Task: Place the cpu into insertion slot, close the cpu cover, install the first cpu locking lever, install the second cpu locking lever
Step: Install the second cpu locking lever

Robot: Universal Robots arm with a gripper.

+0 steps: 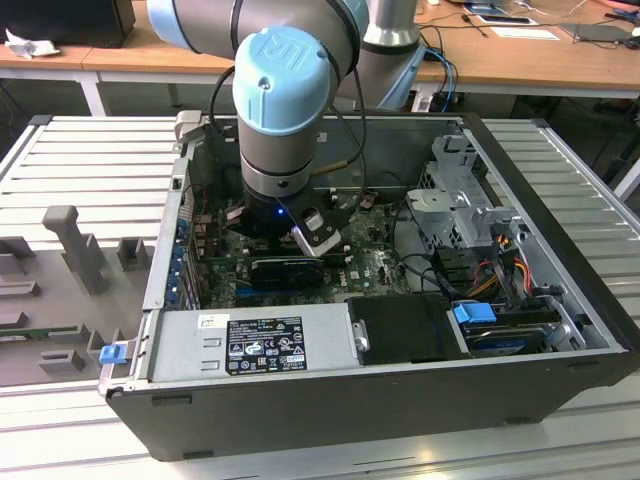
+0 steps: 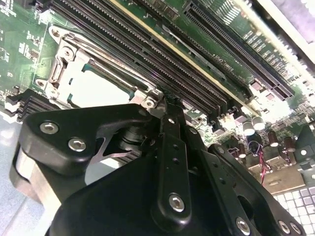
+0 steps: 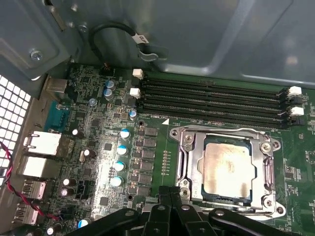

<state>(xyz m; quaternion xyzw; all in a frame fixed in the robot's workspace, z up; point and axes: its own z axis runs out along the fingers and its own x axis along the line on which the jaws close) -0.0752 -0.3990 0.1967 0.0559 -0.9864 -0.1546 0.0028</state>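
- Cpu is sitting flat in the insertion slot, w/ the cpu cover lying closed around it.
- Hand is hanging just beside the slot's near edge; fingers look pressed together, gripping nothing.
- Memory slots are bordering the far edge, case wall beyond.

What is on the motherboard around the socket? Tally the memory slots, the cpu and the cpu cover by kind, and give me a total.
Long black memory slots: 8
cpu: 1
cpu cover: 1
Total: 10
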